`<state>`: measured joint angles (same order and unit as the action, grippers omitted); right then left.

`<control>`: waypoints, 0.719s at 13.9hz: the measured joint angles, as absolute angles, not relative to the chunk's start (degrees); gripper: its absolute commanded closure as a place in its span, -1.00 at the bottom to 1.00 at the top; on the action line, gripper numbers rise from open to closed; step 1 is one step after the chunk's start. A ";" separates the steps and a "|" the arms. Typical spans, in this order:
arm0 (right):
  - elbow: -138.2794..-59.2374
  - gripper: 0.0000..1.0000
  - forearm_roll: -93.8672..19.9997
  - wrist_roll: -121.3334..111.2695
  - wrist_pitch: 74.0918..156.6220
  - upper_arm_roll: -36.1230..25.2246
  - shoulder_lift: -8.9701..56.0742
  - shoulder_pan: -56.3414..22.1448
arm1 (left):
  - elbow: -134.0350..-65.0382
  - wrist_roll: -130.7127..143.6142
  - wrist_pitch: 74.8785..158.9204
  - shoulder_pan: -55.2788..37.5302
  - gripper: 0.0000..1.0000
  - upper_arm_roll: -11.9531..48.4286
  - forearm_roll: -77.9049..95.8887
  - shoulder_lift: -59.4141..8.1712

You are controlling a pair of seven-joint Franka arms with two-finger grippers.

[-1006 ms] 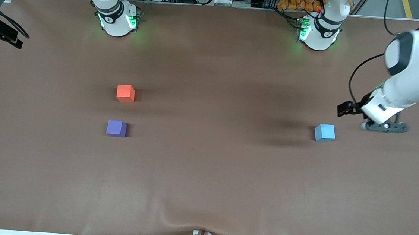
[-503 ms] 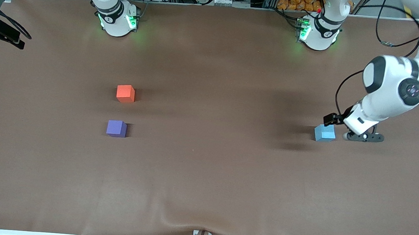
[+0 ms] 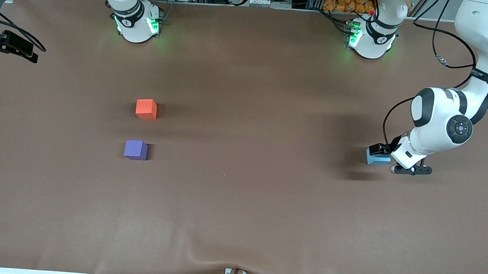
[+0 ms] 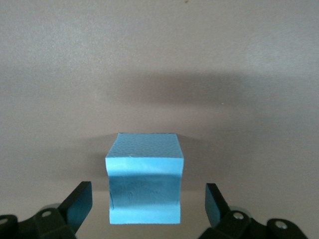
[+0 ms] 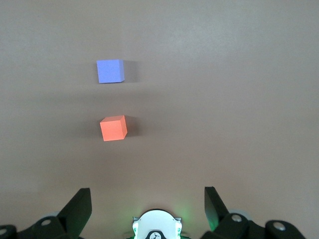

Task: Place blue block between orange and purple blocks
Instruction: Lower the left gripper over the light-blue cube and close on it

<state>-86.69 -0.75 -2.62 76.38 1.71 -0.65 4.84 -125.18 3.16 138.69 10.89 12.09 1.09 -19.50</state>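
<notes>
The blue block sits on the brown table toward the left arm's end. My left gripper is down at it, open. In the left wrist view the blue block stands between the two fingertips, with a gap on each side, and the gripper touches nothing. The orange block and the purple block sit toward the right arm's end, the purple one nearer the front camera, a gap between them. My right gripper is open and empty, high above its arm's base; it waits.
The brown mat covers the whole table and has a small wrinkle at its near edge. The two arm bases stand along the back edge. The right wrist view shows the orange block and purple block.
The left arm has swung toward the blue block and come down; its open gripper, earlier beside the block, now straddles it. The blocks have not moved.
</notes>
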 measured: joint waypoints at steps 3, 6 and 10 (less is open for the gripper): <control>-86.68 -1.00 -0.75 -2.62 76.38 1.71 -0.48 4.84 | -125.34 2.91 139.44 10.99 -1.00 12.01 0.98 -20.76; -86.68 -1.00 -0.75 -2.62 76.38 1.71 -0.47 4.84 | -125.38 2.61 140.99 11.94 -0.21 11.97 0.96 -22.07; -86.68 -1.00 -0.75 -2.62 76.38 1.71 -0.42 4.84 | -125.35 1.38 141.54 12.33 1.00 12.17 0.95 -22.84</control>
